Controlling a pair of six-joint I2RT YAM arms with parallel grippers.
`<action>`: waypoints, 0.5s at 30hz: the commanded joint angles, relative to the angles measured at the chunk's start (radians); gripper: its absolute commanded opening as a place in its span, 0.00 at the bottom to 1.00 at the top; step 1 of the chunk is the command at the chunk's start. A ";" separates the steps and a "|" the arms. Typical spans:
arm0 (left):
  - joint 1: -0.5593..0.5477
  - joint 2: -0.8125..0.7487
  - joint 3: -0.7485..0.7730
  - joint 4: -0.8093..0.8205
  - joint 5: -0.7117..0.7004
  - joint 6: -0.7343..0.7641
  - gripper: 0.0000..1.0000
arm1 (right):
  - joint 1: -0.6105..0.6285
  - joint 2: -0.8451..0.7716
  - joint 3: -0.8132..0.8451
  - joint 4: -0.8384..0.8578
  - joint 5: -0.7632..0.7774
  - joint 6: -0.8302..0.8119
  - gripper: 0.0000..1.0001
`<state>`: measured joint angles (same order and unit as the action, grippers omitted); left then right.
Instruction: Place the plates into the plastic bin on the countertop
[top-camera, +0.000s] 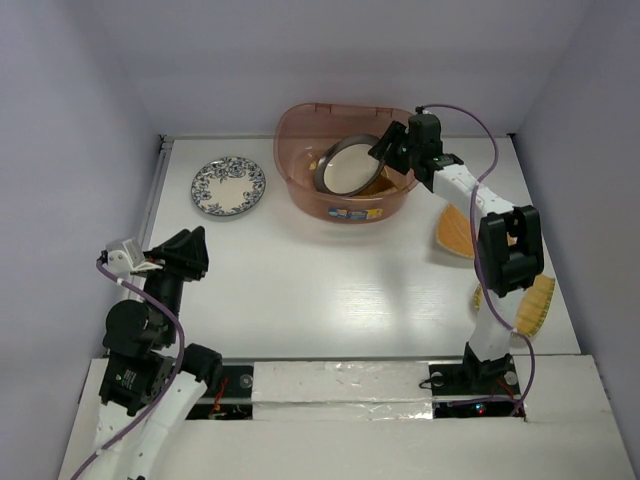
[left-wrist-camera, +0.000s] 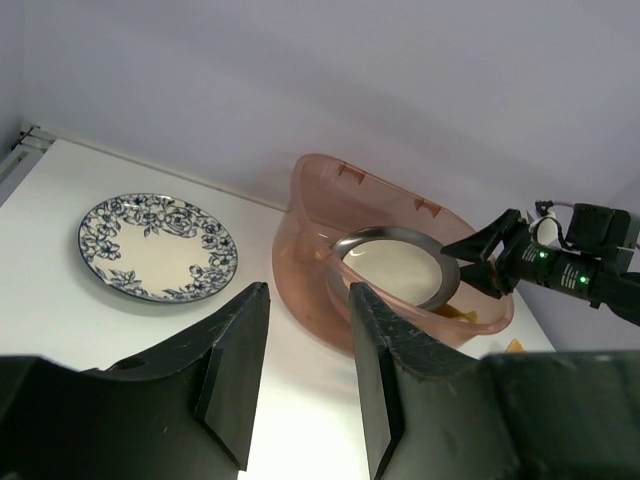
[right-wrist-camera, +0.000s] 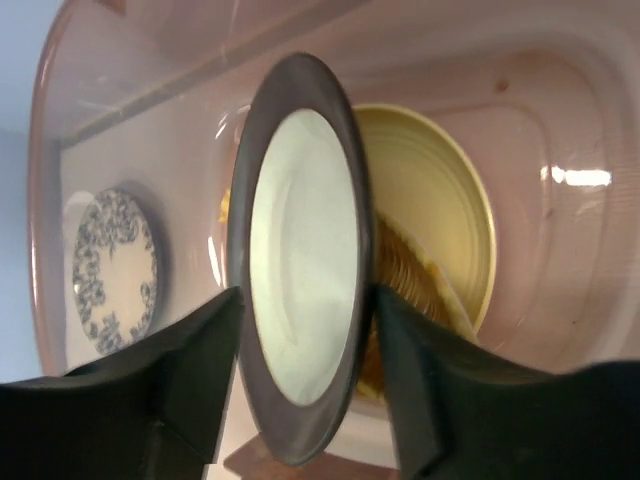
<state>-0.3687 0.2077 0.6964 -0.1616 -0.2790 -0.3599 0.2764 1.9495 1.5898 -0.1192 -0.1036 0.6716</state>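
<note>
The plastic bin (top-camera: 297, 150) stands at the back centre; it also shows in the left wrist view (left-wrist-camera: 318, 240) and the right wrist view (right-wrist-camera: 570, 110). A metallic-rimmed cream-centred plate (top-camera: 348, 166) leans tilted inside it (right-wrist-camera: 300, 270). My right gripper (top-camera: 388, 145) is over the bin's right side, its fingers spread wide on either side of that plate's near rim (right-wrist-camera: 305, 300). A yellow plate (right-wrist-camera: 440, 190) and a ribbed orange-tan plate (right-wrist-camera: 400, 275) lie under it. The floral-rimmed plate (top-camera: 229, 186) lies left of the bin (left-wrist-camera: 157, 246). My left gripper (top-camera: 190, 248) is open and empty (left-wrist-camera: 308, 300).
Two orange-tan fan-shaped plates (top-camera: 455, 232) (top-camera: 537, 305) lie on the countertop (top-camera: 320, 280) at the right, beside and partly under my right arm. Pale walls close the back and both sides. No pink plate shows.
</note>
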 joint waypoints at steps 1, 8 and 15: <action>0.007 0.016 0.005 0.048 0.018 0.003 0.35 | 0.001 -0.027 0.052 0.035 0.054 -0.047 0.66; 0.007 0.047 0.009 0.051 0.050 -0.005 0.35 | 0.001 -0.107 0.035 0.018 0.082 -0.101 0.89; 0.007 0.122 0.026 0.057 0.103 -0.007 0.28 | 0.001 -0.216 0.000 0.013 0.087 -0.145 0.93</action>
<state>-0.3687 0.2935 0.6964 -0.1577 -0.2199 -0.3653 0.2760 1.8324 1.5913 -0.1482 -0.0326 0.5690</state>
